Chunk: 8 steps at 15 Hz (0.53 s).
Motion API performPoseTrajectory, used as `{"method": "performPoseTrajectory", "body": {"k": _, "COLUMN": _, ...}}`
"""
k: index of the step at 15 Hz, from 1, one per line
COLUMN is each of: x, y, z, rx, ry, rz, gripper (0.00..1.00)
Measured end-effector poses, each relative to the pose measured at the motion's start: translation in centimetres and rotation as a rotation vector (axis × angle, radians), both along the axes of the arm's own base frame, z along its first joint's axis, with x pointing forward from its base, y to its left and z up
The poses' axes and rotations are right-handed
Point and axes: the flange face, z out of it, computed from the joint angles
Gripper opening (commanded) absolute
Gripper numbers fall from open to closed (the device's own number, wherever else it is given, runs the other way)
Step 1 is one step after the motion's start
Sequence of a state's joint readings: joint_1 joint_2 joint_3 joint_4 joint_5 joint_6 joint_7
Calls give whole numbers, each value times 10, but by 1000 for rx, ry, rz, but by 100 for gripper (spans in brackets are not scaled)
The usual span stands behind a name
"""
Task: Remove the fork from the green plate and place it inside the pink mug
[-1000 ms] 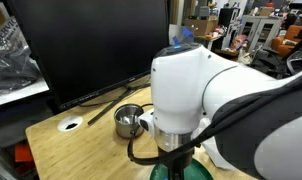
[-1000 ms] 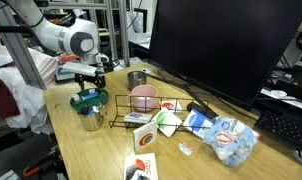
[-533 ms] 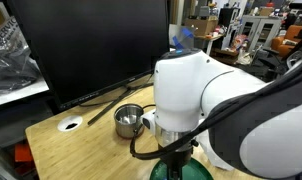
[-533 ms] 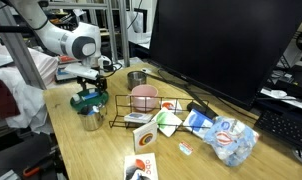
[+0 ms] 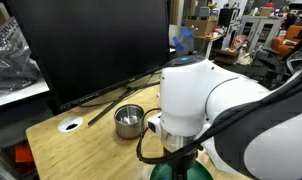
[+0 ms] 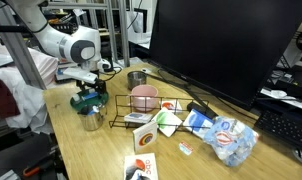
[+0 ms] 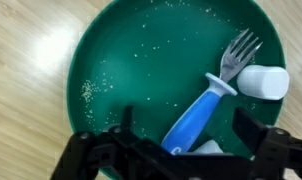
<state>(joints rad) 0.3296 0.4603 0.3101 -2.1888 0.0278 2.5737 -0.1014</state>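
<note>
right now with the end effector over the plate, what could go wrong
1. The open end effector straddles the fork near the handle's end, so the fork may tilt or slip when lifted.
2. A white cylinder lies right by the tines on the green plate; it could get knocked.

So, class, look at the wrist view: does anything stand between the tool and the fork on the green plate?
Nothing visible does. The open tool hangs over the fork on the green plate; a small white object lies beside its tines, clear of the handle.
</note>
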Motion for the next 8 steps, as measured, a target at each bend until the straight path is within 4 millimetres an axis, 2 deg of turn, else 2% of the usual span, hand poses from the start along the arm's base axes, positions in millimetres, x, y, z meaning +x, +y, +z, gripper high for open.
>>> {"method": "performPoseTrajectory", "body": {"k": 8, "x": 1, "y": -1, "z": 0, "rx": -12, "ry": -24, "rz": 26, "gripper": 100}}
